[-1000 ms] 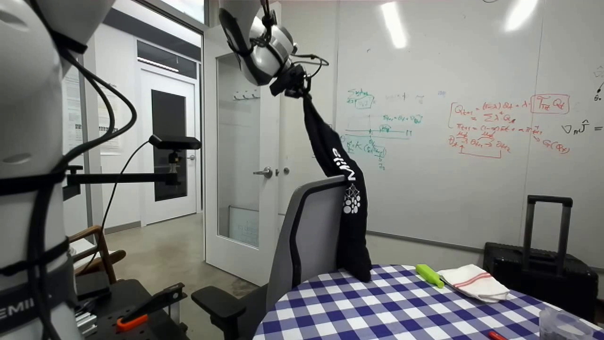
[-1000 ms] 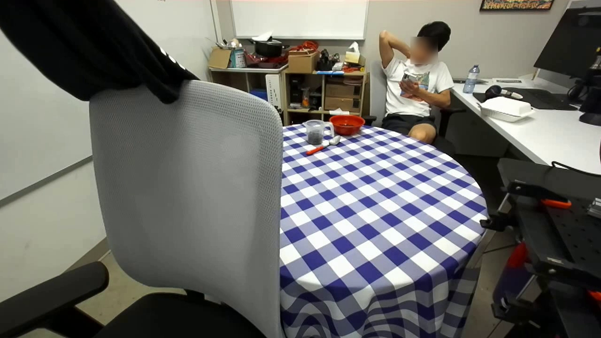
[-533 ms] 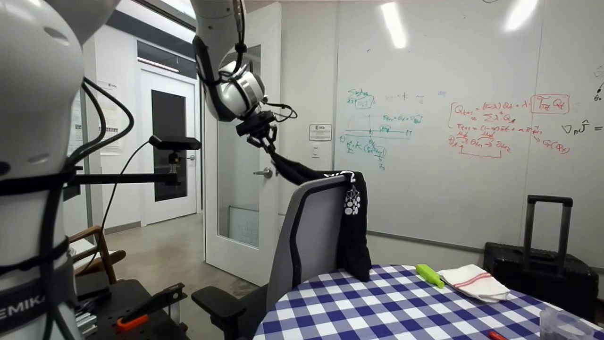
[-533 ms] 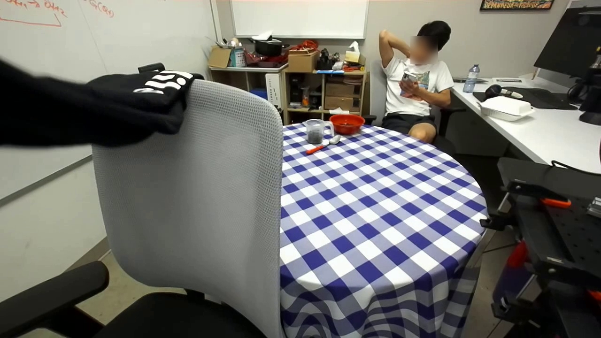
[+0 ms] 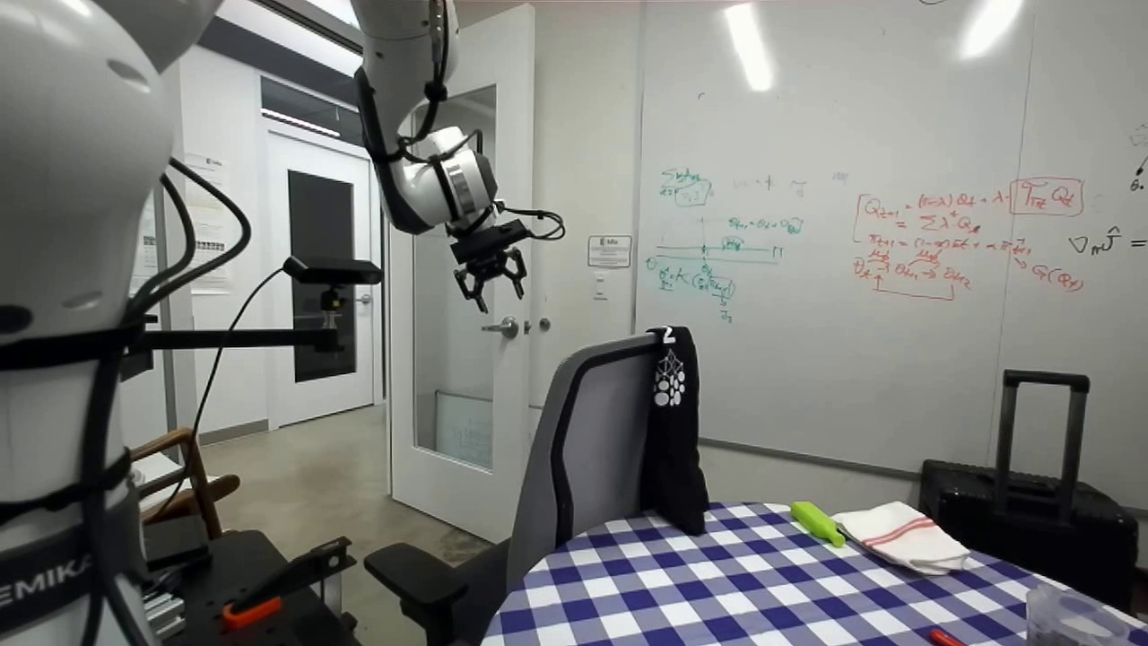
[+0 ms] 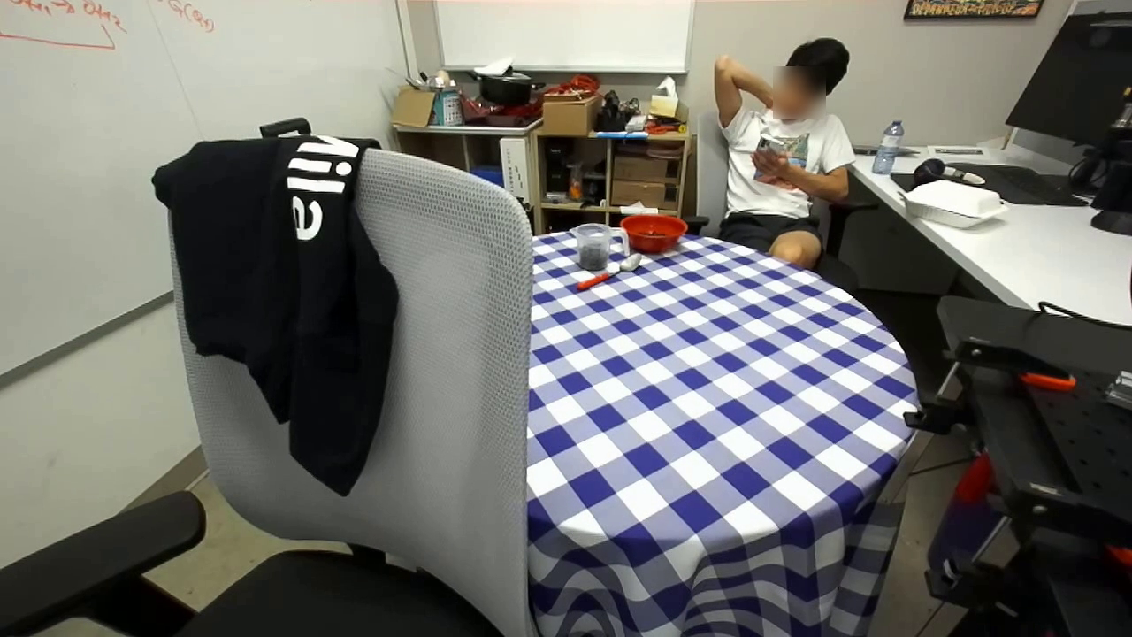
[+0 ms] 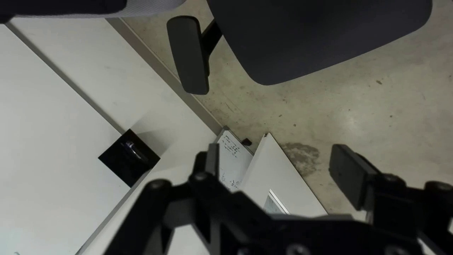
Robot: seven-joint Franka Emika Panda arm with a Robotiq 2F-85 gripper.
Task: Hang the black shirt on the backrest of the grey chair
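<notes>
The black shirt lies folded over the top of the grey chair's backrest, toward one side of it. One part with white lettering hangs down the seat side; the other part, with the dotted graphic, hangs down the table side, its lower end at the tablecloth. My gripper is in the air on the seat side, above the backrest's top and apart from the shirt. Its jaws stand wide with nothing between the fingers. In the wrist view, the chair's seat and an edge of the shirt show at the top.
A round table with a checked cloth stands against the chair's far side. On it are a green object, a folded towel, a cup and a red bowl. A door stands behind the gripper; a person sits beyond the table.
The gripper, which held one end of the shirt high over the backrest, has come down and across to the seat side and opened. The released end has dropped against the backrest's seat-side face.
</notes>
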